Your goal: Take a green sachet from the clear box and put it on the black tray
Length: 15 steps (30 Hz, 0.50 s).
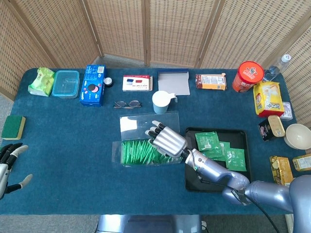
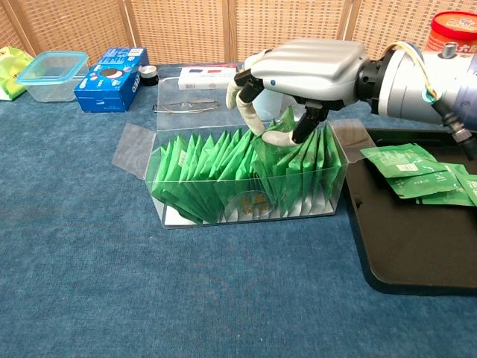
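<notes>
The clear box [image 2: 246, 186] stands mid-table, packed with a row of upright green sachets [image 2: 209, 160]; it also shows in the head view [image 1: 127, 150]. My right hand [image 2: 305, 67] hovers over the box's right half, palm down. Its thumb and a curled finger meet on the top of one green sachet [image 2: 288, 121] that sticks up above the row. In the head view the right hand [image 1: 167, 138] covers that end of the box. The black tray [image 2: 417, 246] lies to the right with several green sachets [image 1: 218, 148] on it. My left hand [image 1: 9, 167] rests apart at the table's near left, fingers spread and empty.
A white cup [image 1: 161, 102] and glasses [image 1: 127, 104] sit just behind the box. A blue cookie box [image 1: 93, 85], a lidded plastic container [image 1: 65, 83] and a sponge [image 1: 13, 127] are at the left. A red canister [image 1: 250, 75], snack packs and a bowl [image 1: 298, 136] crowd the right.
</notes>
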### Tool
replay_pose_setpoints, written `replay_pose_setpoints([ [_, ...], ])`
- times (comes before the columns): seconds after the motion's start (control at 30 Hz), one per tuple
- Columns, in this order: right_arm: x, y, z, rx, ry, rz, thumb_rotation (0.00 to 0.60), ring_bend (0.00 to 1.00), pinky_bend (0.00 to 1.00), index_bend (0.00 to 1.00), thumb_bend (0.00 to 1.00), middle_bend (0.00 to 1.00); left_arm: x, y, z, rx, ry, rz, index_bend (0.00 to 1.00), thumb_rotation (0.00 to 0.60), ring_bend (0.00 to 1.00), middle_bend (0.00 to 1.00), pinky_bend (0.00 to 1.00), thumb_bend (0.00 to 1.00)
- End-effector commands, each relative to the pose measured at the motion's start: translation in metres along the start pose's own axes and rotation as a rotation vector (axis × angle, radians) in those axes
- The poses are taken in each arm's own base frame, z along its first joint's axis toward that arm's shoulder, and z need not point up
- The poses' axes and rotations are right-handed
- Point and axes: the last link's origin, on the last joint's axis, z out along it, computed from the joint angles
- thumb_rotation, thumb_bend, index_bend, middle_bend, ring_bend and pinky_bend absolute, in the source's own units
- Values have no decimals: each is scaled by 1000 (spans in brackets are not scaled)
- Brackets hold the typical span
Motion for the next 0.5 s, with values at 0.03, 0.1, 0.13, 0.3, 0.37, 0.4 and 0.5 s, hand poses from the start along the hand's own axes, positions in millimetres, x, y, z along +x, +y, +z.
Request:
replay_pose_setpoints([
  [0.03, 1, 0, 0, -1, 5, 3, 600, 264, 152, 619, 445, 285, 0, 0, 0, 0, -1, 1, 170, 600, 102, 147, 262, 189],
  [0.1, 1, 0, 0, -3, 11, 9, 600, 271, 156, 626, 446, 290, 0, 0, 0, 1, -1, 1, 170, 600, 102, 147, 262, 189],
  [0.13, 2, 0, 0, -5, 15, 10, 600, 274, 157, 627, 446, 292, 0, 0, 0, 1, -1, 2, 170, 600, 102, 147, 262, 189],
  [0.3, 5, 3, 0, -14, 28, 19, 600, 288, 161, 637, 448, 301, 0, 0, 0, 2, -2, 3, 170, 600, 102, 147, 262, 189],
  [0.37, 7, 5, -2, -22, 38, 26, 600, 289, 162, 638, 449, 302, 0, 0, 0, 2, -2, 3, 170, 600, 102, 147, 262, 189],
  [0.4, 9, 6, -4, -27, 43, 28, 600, 289, 162, 638, 449, 302, 0, 0, 0, 2, -3, 3, 170, 600, 102, 146, 262, 189],
  [0.5, 13, 9, -8, -38, 56, 39, 600, 290, 162, 638, 449, 306, 0, 0, 1, 1, -3, 2, 169, 600, 102, 146, 262, 189],
])
